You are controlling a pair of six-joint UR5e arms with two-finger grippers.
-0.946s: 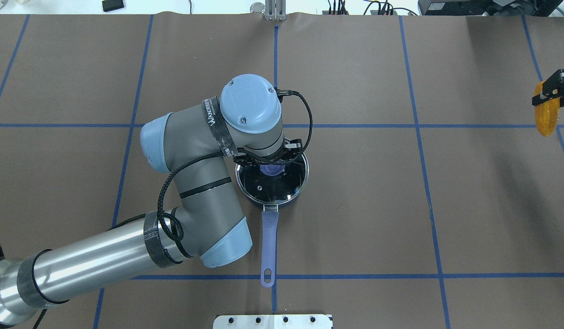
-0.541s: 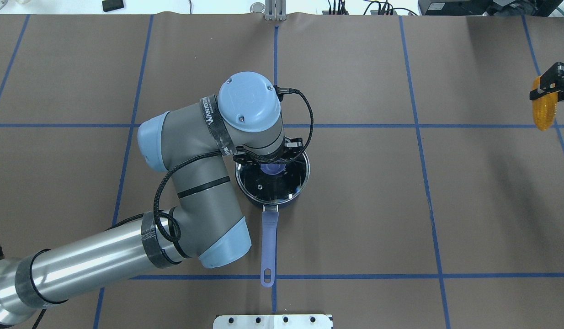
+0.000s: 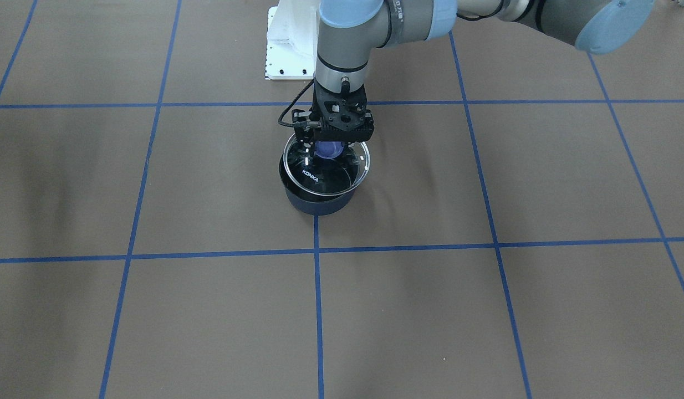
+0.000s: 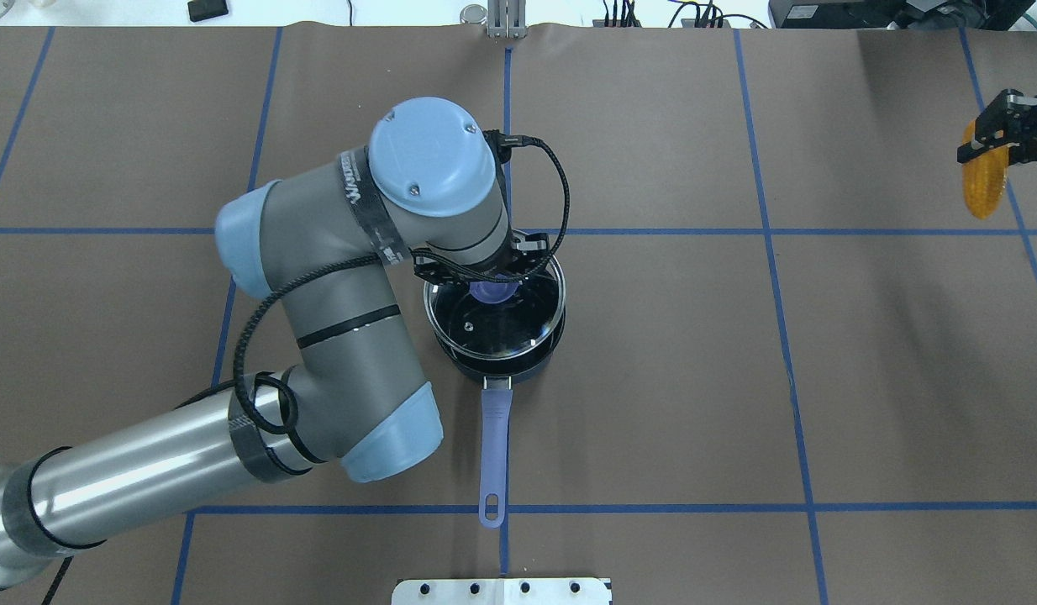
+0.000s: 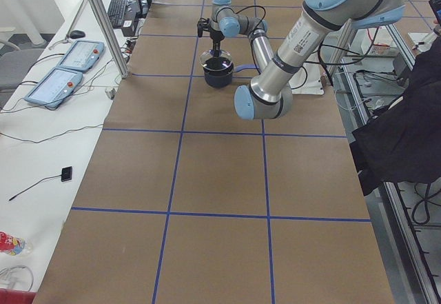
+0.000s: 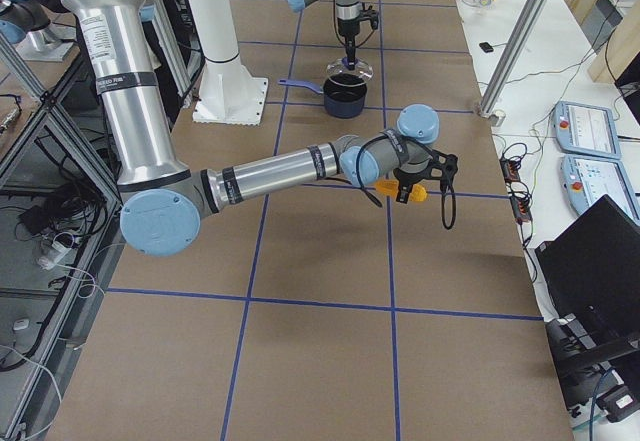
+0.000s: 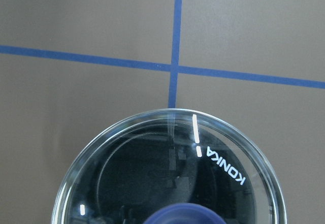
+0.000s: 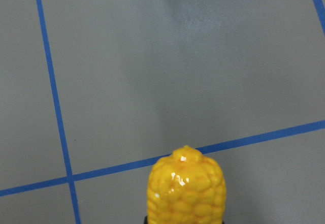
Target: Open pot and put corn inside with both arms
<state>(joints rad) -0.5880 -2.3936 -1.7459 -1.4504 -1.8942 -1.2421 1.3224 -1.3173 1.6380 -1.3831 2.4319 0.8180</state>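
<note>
The dark navy pot (image 4: pixel 503 370) stands mid-table with its periwinkle handle (image 4: pixel 494 445) pointing toward the robot. My left gripper (image 4: pixel 495 288) is shut on the blue knob of the glass KONKA lid (image 4: pixel 495 323) and holds the lid a little above the pot's rim (image 3: pixel 314 206). The left wrist view shows the lid (image 7: pixel 167 173) from above. My right gripper (image 4: pixel 993 139) is at the far right edge, shut on the yellow-orange corn (image 4: pixel 983 185), held above the table. The corn's tip shows in the right wrist view (image 8: pixel 185 188).
The brown table cover carries a blue tape grid. The white robot base plate (image 4: pixel 502 591) sits at the near edge behind the pot handle. Cables and boxes lie beyond the far edge. Aluminium posts (image 6: pixel 515 36) and control panels (image 6: pixel 585 126) stand on the operators' side.
My left gripper has risen with the lid, which now hangs above the pot instead of resting on it. My right gripper has carried the corn farther from the robot and slightly left.
</note>
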